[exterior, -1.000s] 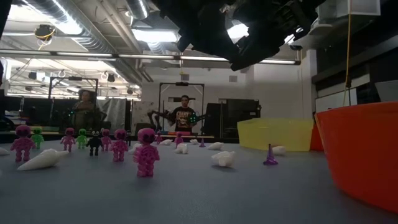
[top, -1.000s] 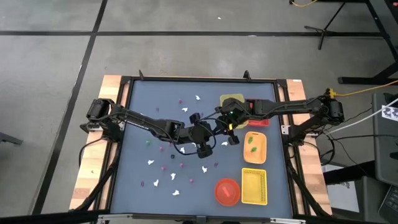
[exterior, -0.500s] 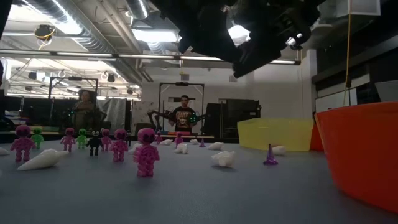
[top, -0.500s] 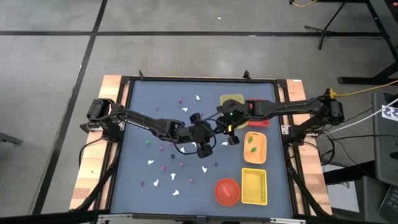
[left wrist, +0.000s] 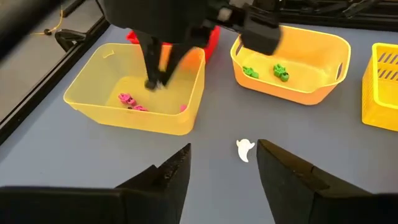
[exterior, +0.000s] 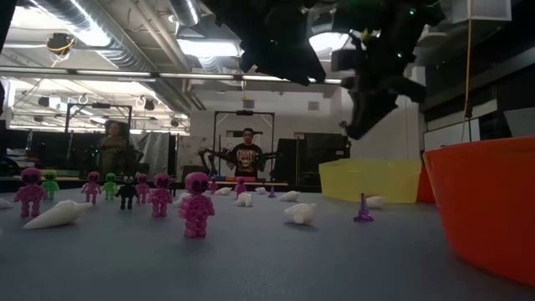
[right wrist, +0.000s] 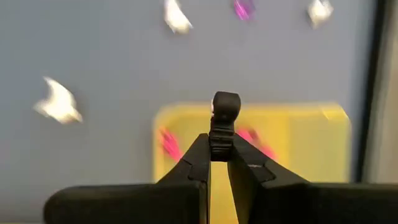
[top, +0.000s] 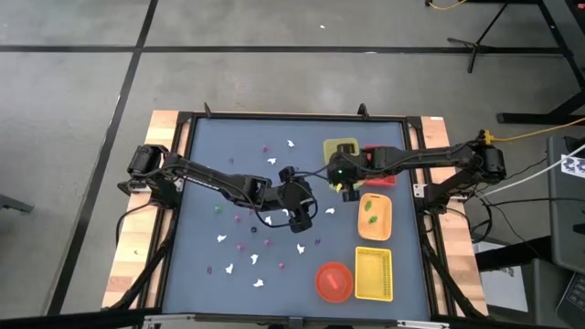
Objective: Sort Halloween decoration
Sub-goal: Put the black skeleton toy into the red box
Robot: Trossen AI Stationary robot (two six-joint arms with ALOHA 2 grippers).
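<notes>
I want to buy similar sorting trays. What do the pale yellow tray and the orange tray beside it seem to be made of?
Both look like thin moulded plastic. The pale yellow tray is translucent: the table shows faintly through its walls, and the pink pieces inside it glow through. The orange tray looks more opaque, with a smooth, slightly glossy rolled rim and rounded corners. The exact plastic can't be told.

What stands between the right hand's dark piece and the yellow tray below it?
Nothing visible. The right hand, shut on the dark piece, hangs over the yellow tray, which is open on top and holds only small pink pieces.
</notes>
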